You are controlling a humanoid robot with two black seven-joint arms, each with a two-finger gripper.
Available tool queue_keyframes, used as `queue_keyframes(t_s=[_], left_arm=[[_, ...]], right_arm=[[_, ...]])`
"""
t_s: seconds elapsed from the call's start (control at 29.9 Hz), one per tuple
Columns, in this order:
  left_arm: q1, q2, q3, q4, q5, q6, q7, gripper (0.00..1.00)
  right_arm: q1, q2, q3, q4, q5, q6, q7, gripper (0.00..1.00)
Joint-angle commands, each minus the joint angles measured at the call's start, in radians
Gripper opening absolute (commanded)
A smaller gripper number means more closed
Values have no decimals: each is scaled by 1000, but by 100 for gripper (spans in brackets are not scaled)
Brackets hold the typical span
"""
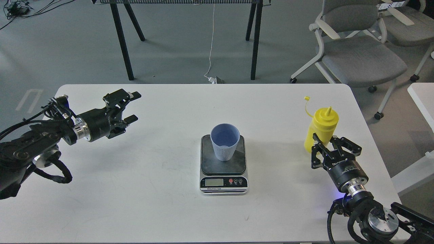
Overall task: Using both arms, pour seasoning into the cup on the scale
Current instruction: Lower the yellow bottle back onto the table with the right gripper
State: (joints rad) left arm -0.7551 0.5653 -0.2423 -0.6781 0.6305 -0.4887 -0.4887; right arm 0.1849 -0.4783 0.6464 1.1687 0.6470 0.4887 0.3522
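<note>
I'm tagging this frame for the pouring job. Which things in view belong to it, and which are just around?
Belong to the job:
- yellow plastic squeeze bottle
- pale blue ribbed plastic cup
- flat digital kitchen scale
- left gripper, open
- right gripper, open around the bottle

Just around:
- white table
- grey office chairs
- white cable on the floor

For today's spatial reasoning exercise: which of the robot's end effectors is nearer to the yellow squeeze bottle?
Right. The right end effector sits right at the yellow squeeze bottle, fingers open around its lower body. The left end effector hovers open far across the table, beyond the cup.
</note>
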Motion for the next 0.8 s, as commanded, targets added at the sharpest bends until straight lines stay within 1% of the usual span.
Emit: queue_keyframes(t_s=[0.0, 0.43, 0.6, 0.7, 0.77], left_arm=[[-1, -2, 0, 0, 0, 0, 0, 100], [-1, -1, 0, 0, 0, 0, 0, 100], [-1, 1, 0, 0, 0, 0, 0, 100], [-1, 1, 0, 0, 0, 0, 0, 100], [-1, 1, 0, 0, 0, 0, 0, 100]], right_arm=[[-5, 3, -4, -6, -3, 0, -4, 16], [-16, 30, -11, -38, -64, 0, -6, 20], [-22, 33, -13, -49, -67, 0, -7, 26], [-25, 33, -13, -47, -67, 0, -7, 30], [-24, 33, -13, -47, -67, 0, -7, 35]])
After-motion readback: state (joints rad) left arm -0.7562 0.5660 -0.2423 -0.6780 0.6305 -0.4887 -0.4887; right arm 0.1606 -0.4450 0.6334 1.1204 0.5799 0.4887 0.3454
